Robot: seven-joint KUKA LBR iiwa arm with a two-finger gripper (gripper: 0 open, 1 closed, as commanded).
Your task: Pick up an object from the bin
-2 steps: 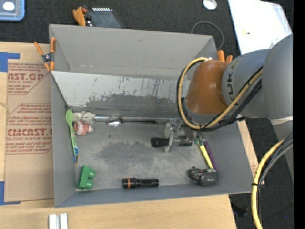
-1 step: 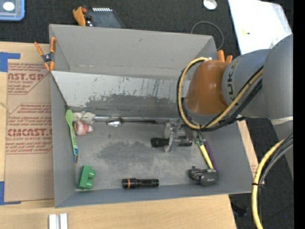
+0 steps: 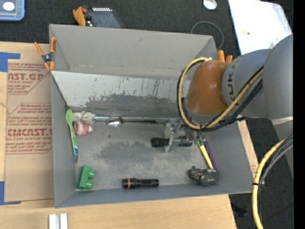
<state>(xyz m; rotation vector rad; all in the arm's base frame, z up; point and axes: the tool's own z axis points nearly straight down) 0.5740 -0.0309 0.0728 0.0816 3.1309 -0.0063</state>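
My gripper (image 3: pixel 170 136) is low over the bin floor, right of the middle, below the orange wrist cover. A small black oblong thing (image 3: pixel 158 141) lies on the floor right at the gripper's left side, its right end reaching under the gripper. Whether it is gripped I cannot tell. A long thin metal spoon (image 3: pixel 125 121) lies across the floor just behind and to the left, with its bowl pointing left. A yellow and purple handled tool with a grey head (image 3: pixel 206 170) lies to the gripper's front right.
A black flashlight (image 3: pixel 139 183) lies near the front wall. A green block (image 3: pixel 86 177) sits in the front left corner. A green toothbrush (image 3: pixel 72 133) and a pink and white lump (image 3: pixel 84 126) lie along the left wall. The arm covers the bin's right side.
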